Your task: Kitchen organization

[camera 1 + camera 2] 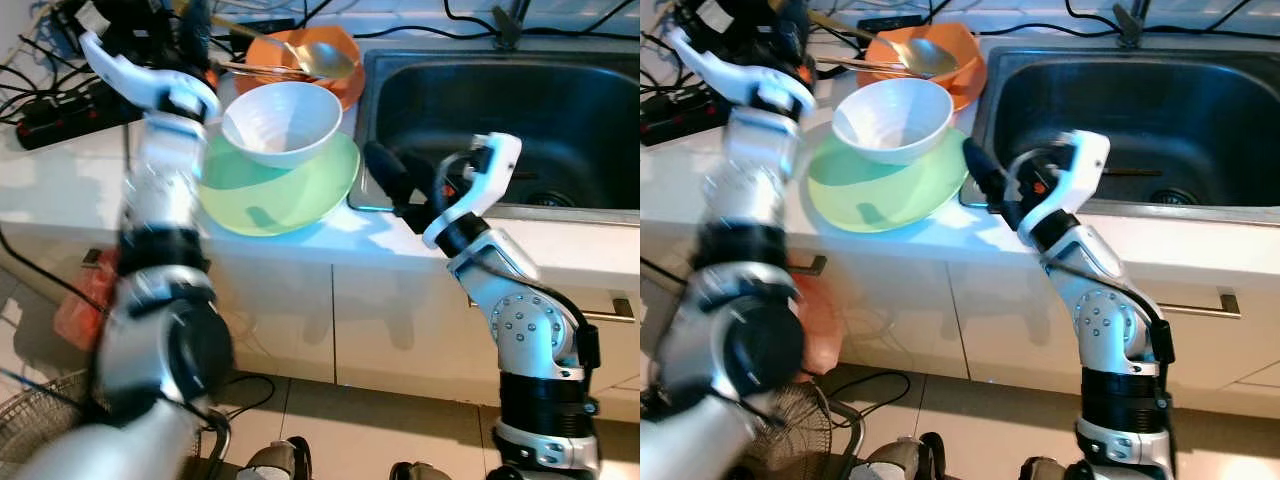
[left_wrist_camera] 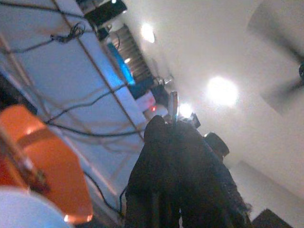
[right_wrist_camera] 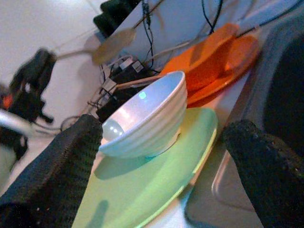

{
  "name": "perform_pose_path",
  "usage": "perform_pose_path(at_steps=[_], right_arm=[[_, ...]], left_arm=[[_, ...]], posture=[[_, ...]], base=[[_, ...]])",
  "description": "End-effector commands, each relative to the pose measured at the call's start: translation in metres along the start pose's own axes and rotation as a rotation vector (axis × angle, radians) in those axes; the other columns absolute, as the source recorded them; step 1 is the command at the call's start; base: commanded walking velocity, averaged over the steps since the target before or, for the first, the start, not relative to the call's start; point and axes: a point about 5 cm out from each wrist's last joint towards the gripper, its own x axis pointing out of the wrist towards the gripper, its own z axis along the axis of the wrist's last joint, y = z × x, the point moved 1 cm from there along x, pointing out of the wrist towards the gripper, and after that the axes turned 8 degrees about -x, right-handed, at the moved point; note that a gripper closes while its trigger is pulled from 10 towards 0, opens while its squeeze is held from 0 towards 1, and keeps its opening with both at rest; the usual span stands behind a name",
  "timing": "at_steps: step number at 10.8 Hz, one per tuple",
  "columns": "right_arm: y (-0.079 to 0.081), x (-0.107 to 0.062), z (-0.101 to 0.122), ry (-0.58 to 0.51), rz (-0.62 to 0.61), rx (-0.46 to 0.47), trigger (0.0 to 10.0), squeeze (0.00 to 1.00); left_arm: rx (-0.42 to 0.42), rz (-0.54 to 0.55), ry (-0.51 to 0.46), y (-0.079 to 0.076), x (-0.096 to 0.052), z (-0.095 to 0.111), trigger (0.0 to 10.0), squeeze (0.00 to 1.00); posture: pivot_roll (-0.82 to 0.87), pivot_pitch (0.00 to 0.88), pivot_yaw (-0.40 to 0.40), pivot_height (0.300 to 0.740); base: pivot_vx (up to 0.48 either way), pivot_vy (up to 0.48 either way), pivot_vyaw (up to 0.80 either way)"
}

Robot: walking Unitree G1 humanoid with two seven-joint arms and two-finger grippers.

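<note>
White bowl [image 1: 280, 120] resting on green plate [image 1: 285, 190] on counter [image 1: 60, 180] beside sink [image 1: 500, 110], right claw [image 3: 166, 156] fingers apart near plate's edge, left claw [image 2: 166, 156] raised, fingers together.

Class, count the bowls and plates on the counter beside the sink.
3: a white bowl resting on a green plate near the counter's front edge, and an orange dish behind them. Others may be hidden.

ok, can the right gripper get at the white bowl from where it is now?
Probably yes. The right gripper is open beside the green plate, and its wrist view frames the white bowl between both fingers with nothing between. The sink edge lies behind it.
</note>
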Motion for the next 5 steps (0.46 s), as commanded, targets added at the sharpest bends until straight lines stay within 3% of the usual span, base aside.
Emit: perform_pose_path(at_steps=[1, 3, 5], right_arm=[[0.003, 0.003, 0.003, -0.005, 0.009, 0.032, 10.0, 0.0], [0.003, 0.009, 0.011, -0.039, 0.004, 0.129, 10.0, 0.0], [0.006, 0.011, 0.015, -0.053, 0.013, 0.166, 10.0, 0.0]], left_arm=[[0.009, -0.024, 0.014, -0.006, 0.0, -0.002, 0.0, 0.0], [-0.016, -0.021, 0.065, -0.003, -0.009, -0.023, 0.0, 0.0], [-0.036, -0.021, 0.107, -0.005, -0.016, -0.042, 0.0, 0.0]], posture=[[-0.03, 0.099, 0.104, 0.74], [-0.03, 0.087, 0.105, 0.74], [-0.03, 0.08, 0.107, 0.74]], base=[[0.0, 0.0, 0.0], [0.0, 0.0, 0.0], [0.0, 0.0, 0.0]])
